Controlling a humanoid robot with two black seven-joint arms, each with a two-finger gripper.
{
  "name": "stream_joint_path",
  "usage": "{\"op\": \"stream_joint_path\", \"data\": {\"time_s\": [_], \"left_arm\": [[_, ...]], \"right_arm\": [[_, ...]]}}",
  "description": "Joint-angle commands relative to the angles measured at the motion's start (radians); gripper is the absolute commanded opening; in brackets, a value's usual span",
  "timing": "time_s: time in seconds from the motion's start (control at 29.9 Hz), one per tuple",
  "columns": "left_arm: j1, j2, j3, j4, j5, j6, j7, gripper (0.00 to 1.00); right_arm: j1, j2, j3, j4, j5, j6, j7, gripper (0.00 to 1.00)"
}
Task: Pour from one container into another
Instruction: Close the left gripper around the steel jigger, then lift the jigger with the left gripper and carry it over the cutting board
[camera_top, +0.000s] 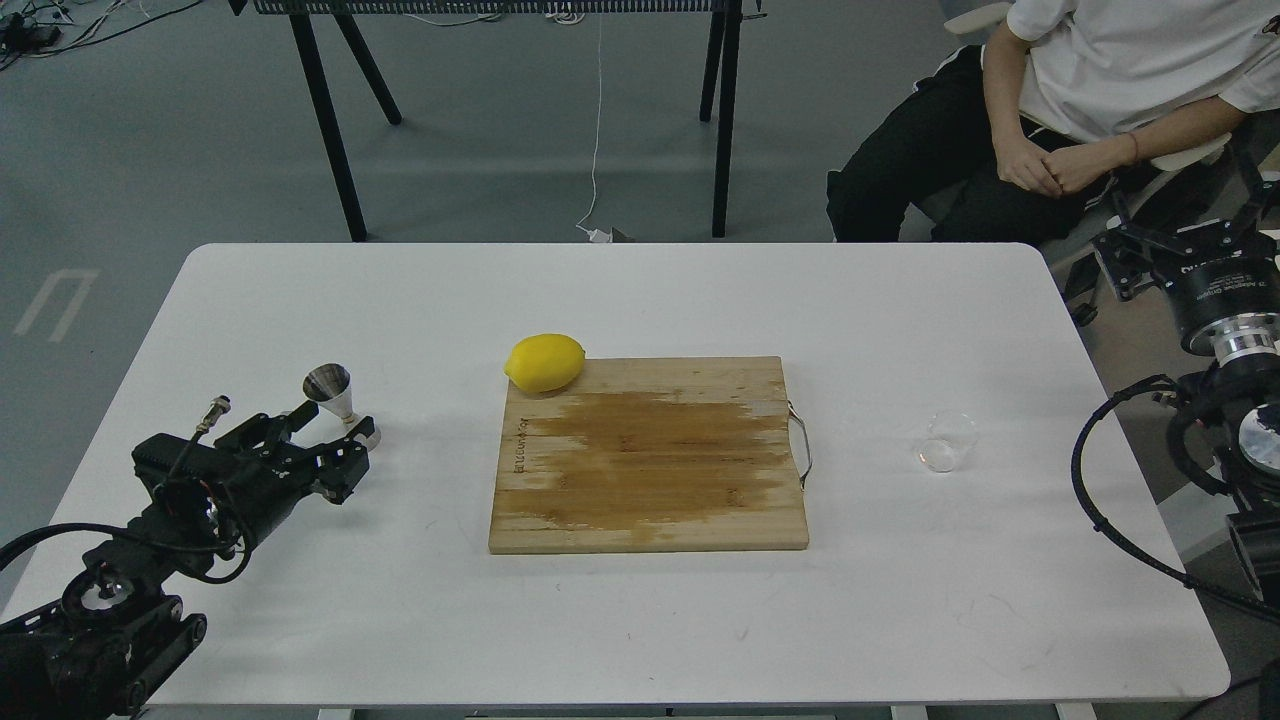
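Observation:
The steel hourglass jigger (332, 390) stands upright on the left of the white table (640, 300). My left gripper (325, 440) is open right in front of it; its fingers flank and partly hide the jigger's base, and whether they touch it I cannot tell. The small clear glass cup (948, 442) stands alone on the right side of the table. My right gripper (1180, 225) hovers past the table's right edge, to the right of the cup, with its fingers spread and nothing between them.
A wooden cutting board (650, 455) with a metal handle lies at the table's centre, and a yellow lemon (545, 362) rests at its far left corner. A seated person (1080, 90) is behind the table's far right corner.

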Motion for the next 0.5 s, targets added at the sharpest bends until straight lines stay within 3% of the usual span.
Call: {"op": "stream_joint_path", "data": {"time_s": [0.0, 0.3, 0.43, 0.47], "left_arm": [[-0.019, -0.024, 0.0, 0.029, -0.01, 0.001, 0.001, 0.64], [-0.027, -0.021, 0.011, 0.035, -0.071, -0.001, -0.001, 0.34], [-0.025, -0.019, 0.029, 0.034, -0.071, 0.002, -0.001, 0.3], [-0.022, -0.018, 0.037, 0.034, -0.07, 0.002, -0.001, 0.24]], "right_arm": [[-0.006, -0.005, -0.001, 0.0, -0.001, 0.0, 0.0, 1.0], [-0.011, -0.011, -0.004, 0.0, -0.002, 0.0, -0.002, 1.0], [-0.011, -0.012, -0.009, 0.0, -0.004, 0.0, -0.003, 1.0], [-0.012, -0.012, -0.012, 0.0, -0.005, 0.0, -0.006, 1.0]]}}
